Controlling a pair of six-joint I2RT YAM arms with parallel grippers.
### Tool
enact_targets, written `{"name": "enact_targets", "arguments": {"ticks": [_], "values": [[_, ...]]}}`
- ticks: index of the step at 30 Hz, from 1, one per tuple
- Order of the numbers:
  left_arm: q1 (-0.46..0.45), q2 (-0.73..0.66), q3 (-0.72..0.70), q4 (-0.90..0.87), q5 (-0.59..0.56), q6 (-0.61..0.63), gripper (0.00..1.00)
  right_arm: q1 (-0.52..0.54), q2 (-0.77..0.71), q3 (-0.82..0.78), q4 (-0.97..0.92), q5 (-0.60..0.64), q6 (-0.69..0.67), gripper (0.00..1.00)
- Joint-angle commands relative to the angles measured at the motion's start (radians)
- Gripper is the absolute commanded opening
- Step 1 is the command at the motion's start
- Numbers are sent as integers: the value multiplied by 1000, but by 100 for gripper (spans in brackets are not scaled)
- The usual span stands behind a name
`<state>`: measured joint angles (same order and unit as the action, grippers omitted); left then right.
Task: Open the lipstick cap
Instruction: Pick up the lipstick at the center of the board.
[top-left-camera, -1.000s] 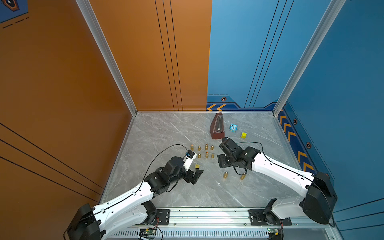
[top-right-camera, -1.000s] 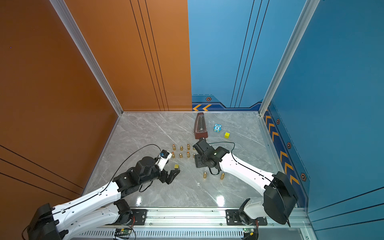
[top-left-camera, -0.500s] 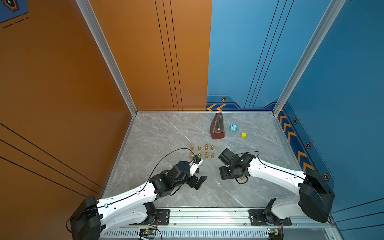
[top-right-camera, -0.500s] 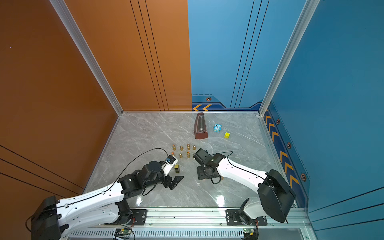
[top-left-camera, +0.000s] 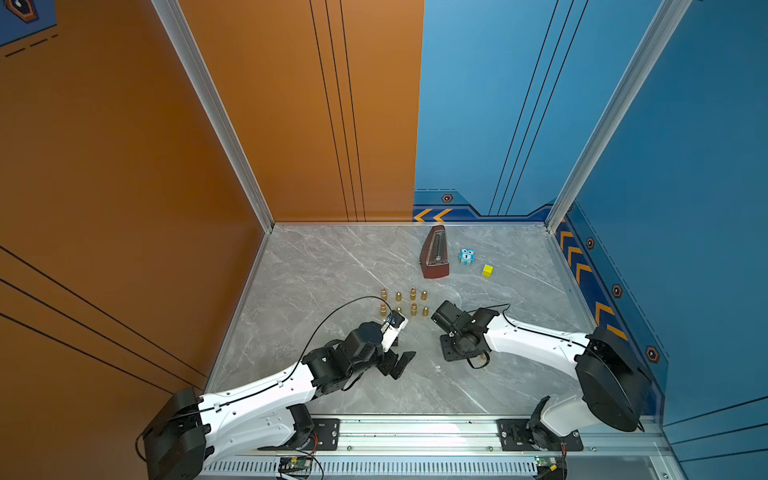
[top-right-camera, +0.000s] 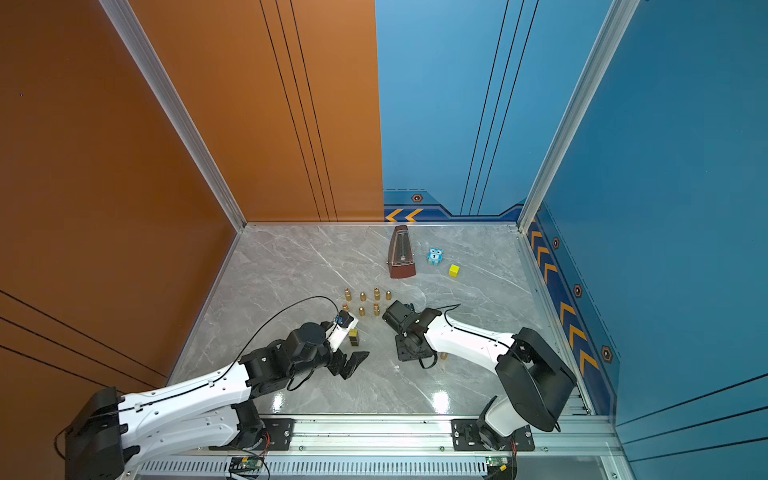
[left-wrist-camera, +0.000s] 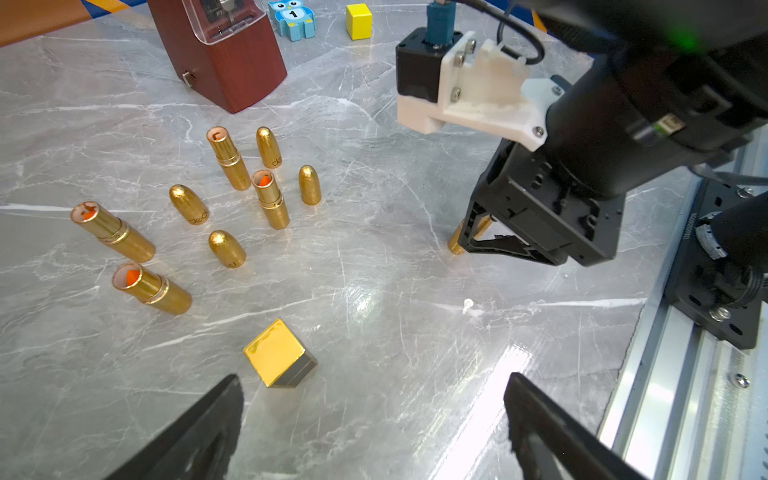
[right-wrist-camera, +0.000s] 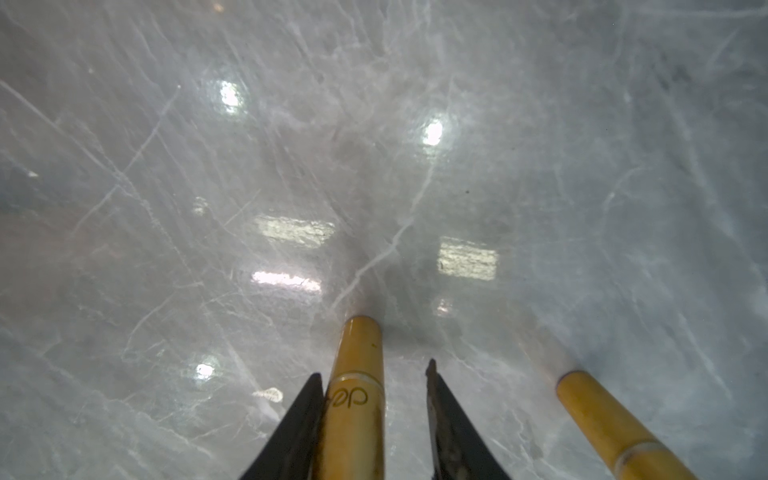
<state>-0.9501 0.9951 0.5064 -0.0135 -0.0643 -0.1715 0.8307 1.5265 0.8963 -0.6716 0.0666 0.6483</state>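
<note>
A gold lipstick with its cap on stands upright on the marble floor between the fingers of my right gripper. One finger touches its side; a gap remains at the other, so the jaws are open around it. From the left wrist view only its base shows below the right gripper. In both top views the right gripper hides it. My left gripper stands wide open and holds nothing, well above the floor.
A second capped gold lipstick stands close beside the first. A square gold-topped tube is near the left fingers. Behind are several opened lipsticks and bullet caps, a metronome, a blue owl and a yellow cube.
My right gripper moved toward the front edge, came down over the lipstick and narrowed its jaws. The left gripper shifted slightly forward and stayed open.
</note>
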Motion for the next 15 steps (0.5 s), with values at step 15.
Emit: {"name": "enact_targets", "arguments": {"ticks": [15], "values": [[-7,-12,7,20,-32,30,99,-1,43,49,5,36,-42,20]]}}
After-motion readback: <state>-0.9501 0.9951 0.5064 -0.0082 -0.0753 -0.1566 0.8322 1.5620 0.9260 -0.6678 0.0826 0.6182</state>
